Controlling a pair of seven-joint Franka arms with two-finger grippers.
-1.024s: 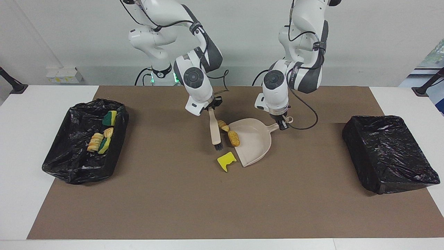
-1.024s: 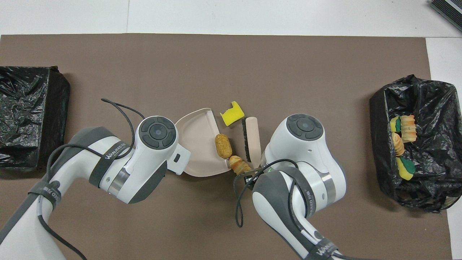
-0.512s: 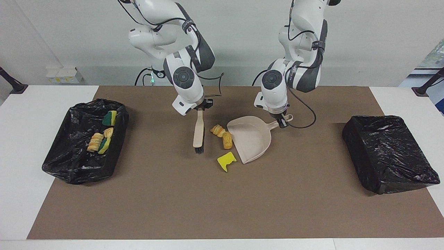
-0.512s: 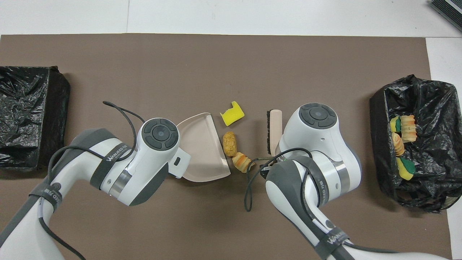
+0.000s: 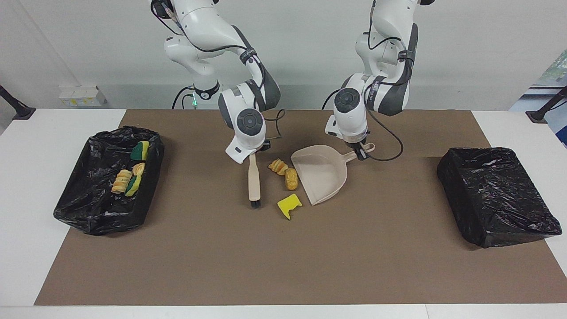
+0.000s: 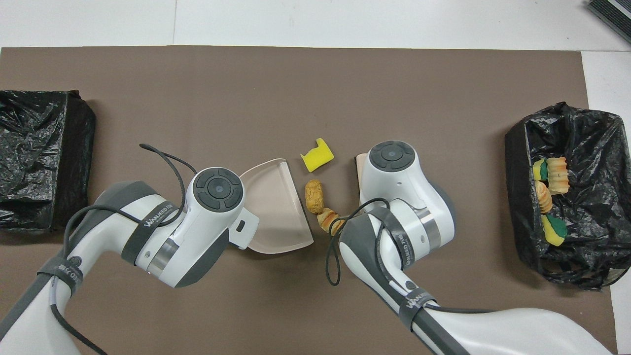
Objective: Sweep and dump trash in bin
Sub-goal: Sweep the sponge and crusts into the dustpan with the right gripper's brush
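While brush (image 5: 254, 179) hangs, trash (image 5: 290, 178) beside.

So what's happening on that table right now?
Right gripper shut on brush; left gripper shut on dustpan handle. Three scraps on mat beside empty pan, four in bin. Nothing blocking.

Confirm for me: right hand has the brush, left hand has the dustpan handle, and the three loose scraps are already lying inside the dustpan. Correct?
Not quite. The facing view shows the three scraps on the mat beside the dustpan, at its open edge, not inside it. The rest holds: the right hand grips the brush, and the left hand grips the dustpan handle.
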